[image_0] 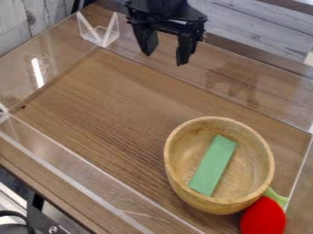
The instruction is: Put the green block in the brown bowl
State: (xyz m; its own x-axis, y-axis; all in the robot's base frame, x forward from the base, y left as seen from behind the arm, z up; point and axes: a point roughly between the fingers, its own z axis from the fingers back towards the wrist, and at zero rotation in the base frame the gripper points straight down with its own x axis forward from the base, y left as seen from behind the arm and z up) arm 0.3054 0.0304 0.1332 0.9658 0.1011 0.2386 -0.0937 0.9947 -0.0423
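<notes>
We see the worktop (pixel 116 114) first, a brown wood-grain surface fenced in by clear plastic walls (pixel 73 174). On it, toward the lower right, sits the brown bowl (pixel 184 178), round, light tan, with a thick rim and visible grain (the biggest loose thing here). Inside the bowl lies the green block (pixel 214 164), a flat, elongated bar of plain mid-green, resting on the bowl's floor with its long side running from upper right to lower left.

The block is well apart from the gripper (pixel 167 47), which hangs at the top of the view near the far wall, up and to the left of the bowl. We find its two dark fingers (pixel 146 40) pointing downward and spread wide, with clear space between them; they hold nothing and touch neither bowl nor block.

Just beside the bowl's lower right rim sits a red toy (pixel 262 218) with a green leaf, partly cut off by the picture's edge.
</notes>
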